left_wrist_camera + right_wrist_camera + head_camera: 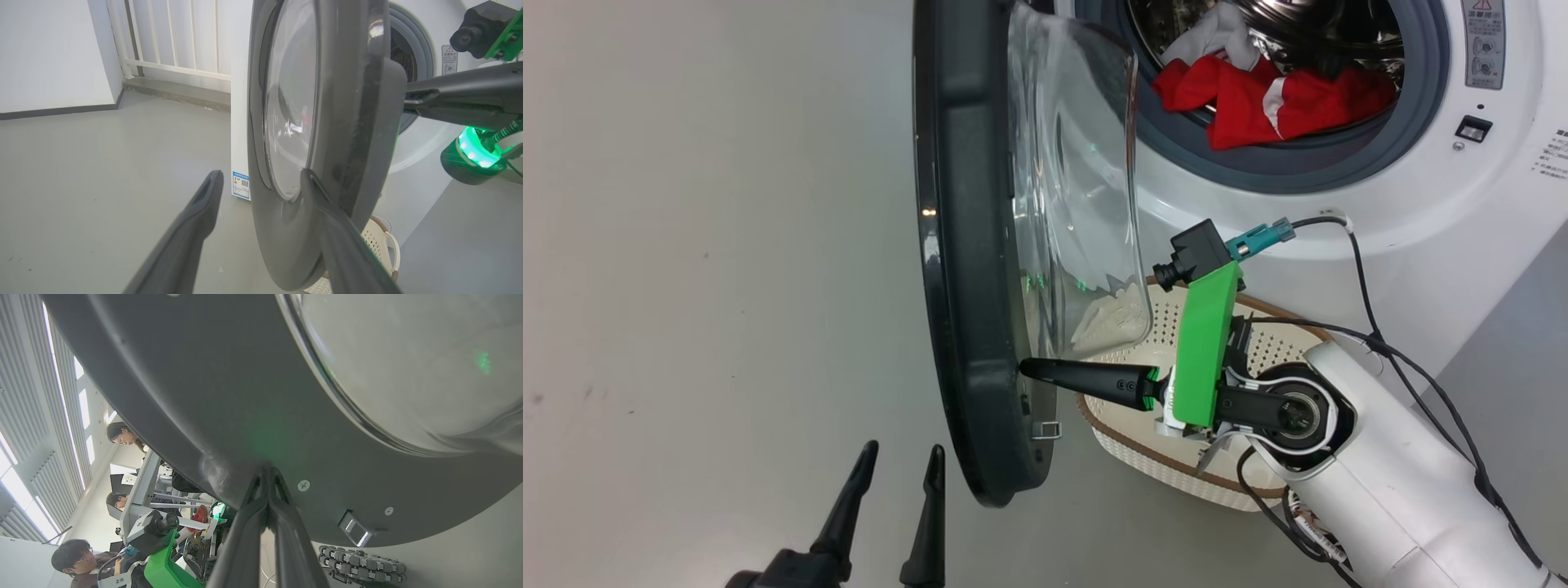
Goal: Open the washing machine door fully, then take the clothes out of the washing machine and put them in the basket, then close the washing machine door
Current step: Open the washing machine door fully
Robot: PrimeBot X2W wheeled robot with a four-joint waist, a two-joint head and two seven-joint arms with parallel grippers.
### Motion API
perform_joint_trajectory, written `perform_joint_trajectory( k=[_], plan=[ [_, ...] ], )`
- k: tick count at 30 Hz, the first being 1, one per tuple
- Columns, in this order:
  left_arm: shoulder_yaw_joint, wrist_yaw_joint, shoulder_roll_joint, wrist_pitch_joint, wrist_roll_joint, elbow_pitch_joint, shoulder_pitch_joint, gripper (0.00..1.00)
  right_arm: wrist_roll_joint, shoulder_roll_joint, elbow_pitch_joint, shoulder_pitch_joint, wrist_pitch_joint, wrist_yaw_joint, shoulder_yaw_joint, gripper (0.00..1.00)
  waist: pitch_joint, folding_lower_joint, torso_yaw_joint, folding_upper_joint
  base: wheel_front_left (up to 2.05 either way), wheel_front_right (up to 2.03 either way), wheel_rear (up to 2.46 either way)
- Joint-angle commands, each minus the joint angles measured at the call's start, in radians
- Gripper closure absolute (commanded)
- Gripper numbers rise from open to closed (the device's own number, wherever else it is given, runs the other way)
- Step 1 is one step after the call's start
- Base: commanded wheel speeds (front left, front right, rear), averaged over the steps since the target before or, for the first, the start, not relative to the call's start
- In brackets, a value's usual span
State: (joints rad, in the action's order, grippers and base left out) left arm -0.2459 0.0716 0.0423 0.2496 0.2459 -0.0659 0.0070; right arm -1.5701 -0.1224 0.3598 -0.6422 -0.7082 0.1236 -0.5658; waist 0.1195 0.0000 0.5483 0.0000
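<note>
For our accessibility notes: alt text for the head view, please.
The right tool, shut, touches the inner rim of the open washing machine door. Red clothes lie in the drum, and the basket sits below.

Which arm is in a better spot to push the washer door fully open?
Right. The shut right gripper touches the inside rim of the door; the open left gripper is on its outer side.
</note>
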Motion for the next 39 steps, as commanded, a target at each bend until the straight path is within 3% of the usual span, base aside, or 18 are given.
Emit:
perform_joint_trajectory(
  k=[1, 2, 3, 5, 6, 7, 8, 9, 23, 39],
  plan=[
    [0.037, 0.010, 0.008, 0.012, -0.011, 0.031, 0.003, 0.00, 0.005, 0.032, -0.026, -0.025, 0.008, 0.007, -0.013, 1.00, -0.002, 0.0000, -0.001, 0.0000, 0.00, 0.00, 0.00],
    [0.038, 0.011, 0.008, 0.012, -0.012, 0.031, 0.003, 0.00, 0.005, 0.032, -0.027, -0.024, 0.009, 0.007, -0.013, 1.00, -0.004, 0.0000, -0.001, 0.0000, 0.00, 0.00, 0.00],
    [0.038, 0.011, 0.008, 0.012, -0.013, 0.030, 0.003, 0.00, 0.006, 0.031, -0.027, -0.022, 0.011, 0.007, -0.014, 0.90, -0.005, 0.0000, -0.002, 0.0000, 0.00, 0.00, 0.00],
    [0.040, 0.009, 0.008, 0.012, -0.014, 0.029, 0.002, 0.00, 0.011, 0.024, -0.029, -0.016, 0.015, 0.007, -0.014, 0.58, -0.009, 0.0000, -0.003, 0.0000, 0.00, 0.00, 0.00],
    [0.041, 0.007, 0.008, 0.012, -0.016, 0.028, 0.002, 0.00, 0.014, 0.020, -0.028, -0.013, 0.021, 0.007, -0.013, 0.46, -0.011, 0.0000, -0.004, 0.0000, 0.00, 0.00, 0.00],
    [0.041, 0.007, 0.008, 0.012, -0.016, 0.028, 0.002, 0.00, 0.014, 0.020, -0.028, -0.013, 0.021, 0.007, -0.013, 0.46, -0.011, 0.0000, -0.004, 0.0000, 0.00, 0.00, 0.00],
    [0.041, 0.005, 0.008, 0.012, -0.017, 0.027, 0.002, 0.00, 0.018, 0.016, -0.028, -0.009, 0.028, 0.007, -0.012, 0.15, -0.014, 0.0000, -0.005, 0.0000, 0.00, 0.00, 0.00],
    [0.042, 0.002, 0.008, 0.012, -0.018, 0.024, 0.001, 0.00, 0.021, 0.011, -0.027, -0.005, 0.034, 0.007, -0.011, 0.00, -0.017, 0.0000, -0.006, 0.0000, 0.00, 0.00, 0.00],
    [0.067, -0.043, 0.008, 0.012, -0.036, -0.032, -0.025, 0.00, 0.040, -0.077, -0.019, 0.102, 0.159, 0.007, 0.014, 0.00, -0.051, 0.0000, -0.037, 0.0000, 0.00, 0.00, 0.00],
    [0.129, -0.063, 0.008, 0.012, -0.054, -0.053, -0.017, 0.00, 0.033, -0.199, 0.004, 0.324, 0.348, 0.007, 0.071, 0.00, -0.079, 0.0000, -0.099, 0.0000, 0.00, 0.00, 0.00]
  ],
)
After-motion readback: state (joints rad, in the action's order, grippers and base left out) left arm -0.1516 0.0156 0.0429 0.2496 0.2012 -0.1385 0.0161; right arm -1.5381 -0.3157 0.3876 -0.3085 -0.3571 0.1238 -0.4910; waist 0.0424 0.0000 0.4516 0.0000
